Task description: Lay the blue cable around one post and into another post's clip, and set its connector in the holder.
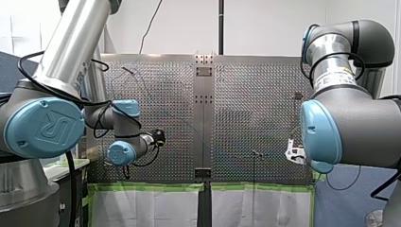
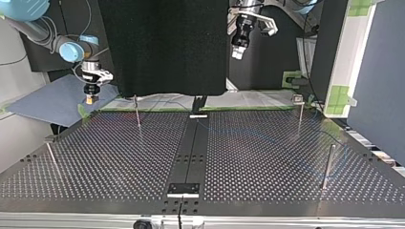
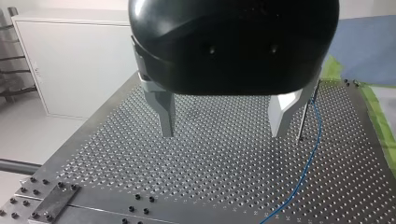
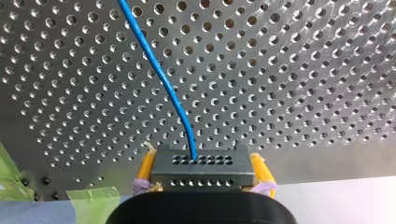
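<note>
Right pincer clamped the connector by its sides at the worktop's taped edge; the left pincer hung wide open, empty. The cable trailed slack across the worktop, likely light and limp, best steered by that rigid connector.

Blue cable out past the right wrist view's edge, far end unseen.

Connector in right hand at table edge, cable ahead across it.
</note>
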Controlling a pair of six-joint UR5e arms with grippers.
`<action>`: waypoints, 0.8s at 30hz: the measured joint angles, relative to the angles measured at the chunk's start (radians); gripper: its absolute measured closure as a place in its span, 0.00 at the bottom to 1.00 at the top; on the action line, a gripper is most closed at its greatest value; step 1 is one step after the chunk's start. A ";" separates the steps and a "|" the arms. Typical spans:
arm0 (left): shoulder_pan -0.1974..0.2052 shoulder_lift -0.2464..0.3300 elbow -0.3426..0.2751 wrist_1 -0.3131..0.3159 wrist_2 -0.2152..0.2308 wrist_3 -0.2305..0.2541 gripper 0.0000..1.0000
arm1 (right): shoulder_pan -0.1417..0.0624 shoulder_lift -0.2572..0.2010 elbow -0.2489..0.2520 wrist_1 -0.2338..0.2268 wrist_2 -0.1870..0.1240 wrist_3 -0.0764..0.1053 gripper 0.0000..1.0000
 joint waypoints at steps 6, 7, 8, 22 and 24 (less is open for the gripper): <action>0.000 0.000 0.000 -0.002 -0.001 0.002 0.00 | 0.013 -0.038 0.000 0.032 0.001 -0.031 1.00; 0.000 0.000 0.000 -0.002 -0.001 0.002 0.00 | 0.016 -0.045 0.000 0.039 0.002 -0.035 1.00; 0.000 0.000 0.000 -0.002 -0.001 0.002 0.00 | 0.019 -0.053 0.000 0.047 0.002 -0.038 1.00; 0.000 0.000 0.000 -0.004 -0.005 -0.001 0.00 | 0.070 -0.167 0.012 0.160 0.051 -0.056 1.00; 0.000 0.000 0.000 -0.004 -0.006 -0.001 0.00 | 0.076 -0.184 0.014 0.177 0.063 -0.057 1.00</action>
